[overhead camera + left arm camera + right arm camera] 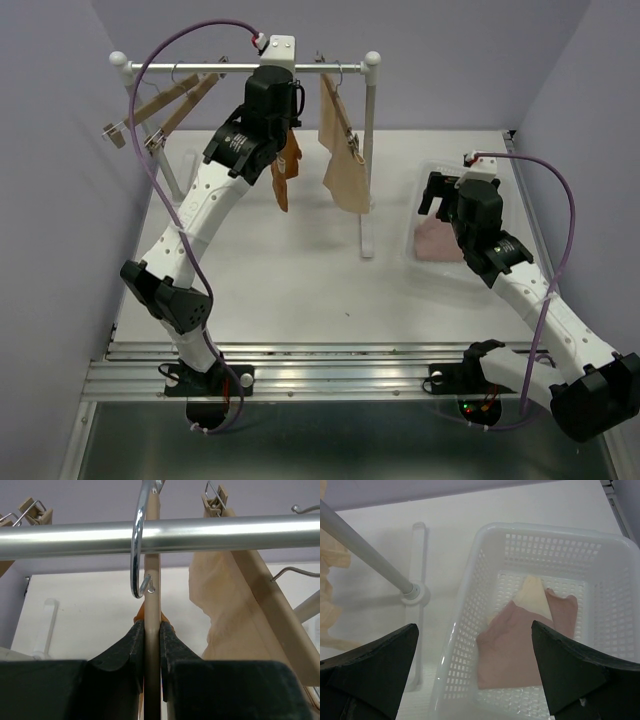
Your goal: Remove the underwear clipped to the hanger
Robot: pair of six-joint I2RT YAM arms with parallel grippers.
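The left gripper is clenched on the wooden bar of a hanger, just under the rail. Both fingers are pressed flat against the wood. The right gripper is spread wide with nothing held, and is hung over the basket.

Counts: two grippers, one rack, one basket, three underwear pieces.
- The rust-brown underwear is hung from the gripped hanger, directly below the left gripper. Slivers of it are seen on either side of the fingers in the left wrist view. Whether its clips are shut cannot be told.
- The beige underwear is carried on the next hanger to the right, near the left gripper but apart from it.
- The pink underwear is laid crumpled in the basket, under the open right gripper and not touched. A pale cream patch is seen at its far end.

Around: the gripped hanger's metal hook is looped over the rail. Empty wooden hangers with clips are hung tilted at the rail's left end; two are counted, not with certainty. The rack's right post is stood between the beige piece and the basket. The rail is run straight across the left wrist view, close above the fingers.
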